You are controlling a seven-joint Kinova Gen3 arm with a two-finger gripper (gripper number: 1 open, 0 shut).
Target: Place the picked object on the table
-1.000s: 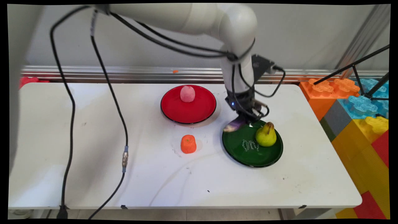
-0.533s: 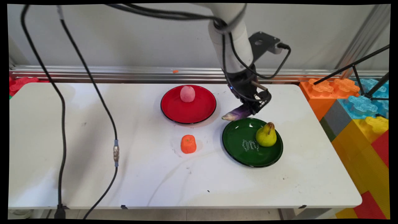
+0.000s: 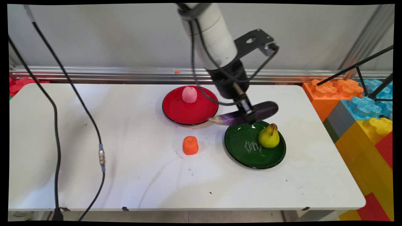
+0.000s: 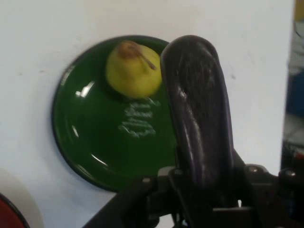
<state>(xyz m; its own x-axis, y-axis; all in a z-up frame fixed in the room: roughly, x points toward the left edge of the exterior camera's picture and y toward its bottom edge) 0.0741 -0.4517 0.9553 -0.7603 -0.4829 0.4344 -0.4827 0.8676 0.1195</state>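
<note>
1. Gripping a dark purple eggplant (image 3: 243,115) near its middle, the gripper (image 3: 250,118) hangs above the tabletop (image 3: 125,175), clear of its surface, over the far rim of the green plate (image 3: 248,157)
2. The eggplant lies roughly level in the main view, its pale stem end pointing toward the red plate (image 3: 179,114) and its rounded dark end toward the right edge of the tabletop
3. In the hand view the eggplant (image 4: 199,109) runs up from between the fingers, covering part of the green plate (image 4: 95,137) below it
4. A yellow-green pear (image 3: 268,136) stands on the green plate, on its right half, apart from the eggplant
5. The red plate sits toward the far edge of the tabletop, near the middle, with a pink fruit (image 3: 189,94) on its far part
6. An orange fruit (image 3: 190,145) stands on the bare tabletop, in front of the red plate and left of the green plate
7. Coloured building blocks (image 3: 361,110) are stacked beyond the right edge of the tabletop
</note>
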